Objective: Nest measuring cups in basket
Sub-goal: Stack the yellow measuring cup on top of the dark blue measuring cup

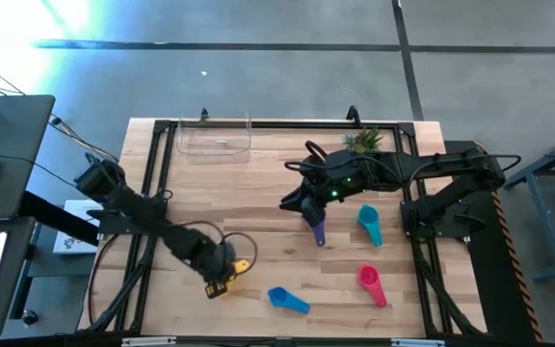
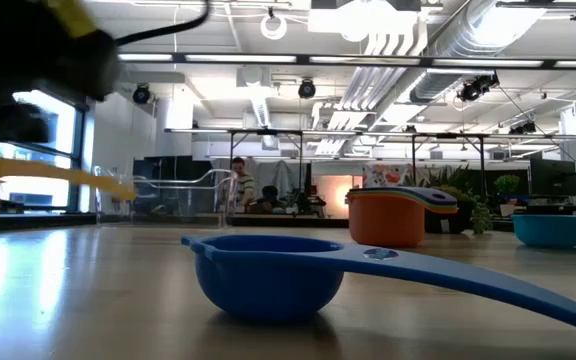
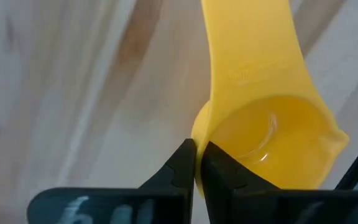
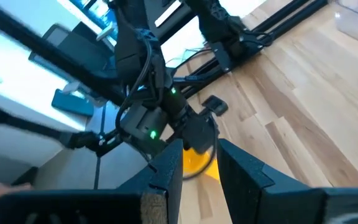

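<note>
The yellow measuring cup [image 3: 272, 137] is at the table's near left, with my left gripper [image 1: 222, 280] shut on it. The blue cup [image 1: 287, 300] lies near the front edge, the pink cup [image 1: 372, 284] and the teal cup [image 1: 369, 224] to the right. An orange cup [image 2: 398, 222] with other cups nested in it stands mid-table; from above it shows purple [image 1: 318, 231]. My right gripper [image 1: 292, 202] hangs raised beside that stack, open, nothing between its fingers [image 4: 166, 168]. The clear basket [image 1: 215, 140] stands at the far edge. My left gripper pinches the yellow cup's bowl wall [image 3: 196, 146] at the side, near the handle, with one finger inside the bowl [image 3: 222, 171] and one outside. The fingers point steeply down. In the low view the handle [image 2: 68, 175] juts out level, above the table top.
A small potted plant [image 1: 364, 140] stands at the far right, close to my right arm. A black frame rail [image 1: 287, 123] runs along the table's far edge behind the basket. Bare wood [image 1: 249, 193] lies between the yellow cup and the basket.
</note>
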Available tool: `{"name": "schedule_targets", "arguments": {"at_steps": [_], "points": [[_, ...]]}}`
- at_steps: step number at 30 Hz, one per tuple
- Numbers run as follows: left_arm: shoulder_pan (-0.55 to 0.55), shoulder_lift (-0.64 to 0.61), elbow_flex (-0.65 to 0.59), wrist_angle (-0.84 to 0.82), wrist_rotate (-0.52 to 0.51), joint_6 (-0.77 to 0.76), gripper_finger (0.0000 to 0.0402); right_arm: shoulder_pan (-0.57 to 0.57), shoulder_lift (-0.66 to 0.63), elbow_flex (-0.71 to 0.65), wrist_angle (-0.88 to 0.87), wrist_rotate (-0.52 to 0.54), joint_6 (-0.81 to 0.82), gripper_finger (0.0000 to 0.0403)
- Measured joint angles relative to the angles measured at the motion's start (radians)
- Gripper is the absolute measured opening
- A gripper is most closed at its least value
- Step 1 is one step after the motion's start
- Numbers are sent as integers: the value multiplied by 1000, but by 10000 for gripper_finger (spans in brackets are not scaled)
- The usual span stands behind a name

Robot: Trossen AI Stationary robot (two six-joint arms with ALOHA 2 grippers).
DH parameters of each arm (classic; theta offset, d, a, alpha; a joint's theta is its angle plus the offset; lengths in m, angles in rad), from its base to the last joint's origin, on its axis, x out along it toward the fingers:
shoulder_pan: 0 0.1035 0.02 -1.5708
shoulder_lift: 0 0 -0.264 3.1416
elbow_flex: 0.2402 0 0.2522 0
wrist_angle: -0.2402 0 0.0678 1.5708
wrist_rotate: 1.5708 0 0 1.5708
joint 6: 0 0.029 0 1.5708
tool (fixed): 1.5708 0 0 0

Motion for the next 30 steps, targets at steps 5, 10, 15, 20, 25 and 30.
{"name": "schedule_targets", "arguments": {"at_steps": [5,10,15,20,25,30], "points": [[111,0,42,-14,2,258,5,0,0,0,0,24,18,91],[219,0,75,-65,8,528,9,-1,0,0,0,38,21,91],[319,0,96,-75,9,774,9,-4,0,0,1,140,21,91],[408,0,104,-73,-5,993,9,-34,0,0,4,188,31,91],[493,0,104,-67,-63,1119,9,-92,0,0,9,216,45,91],[569,0,114,-39,-66,1166,9,-169,0,0,31,207,-3,91]]}}
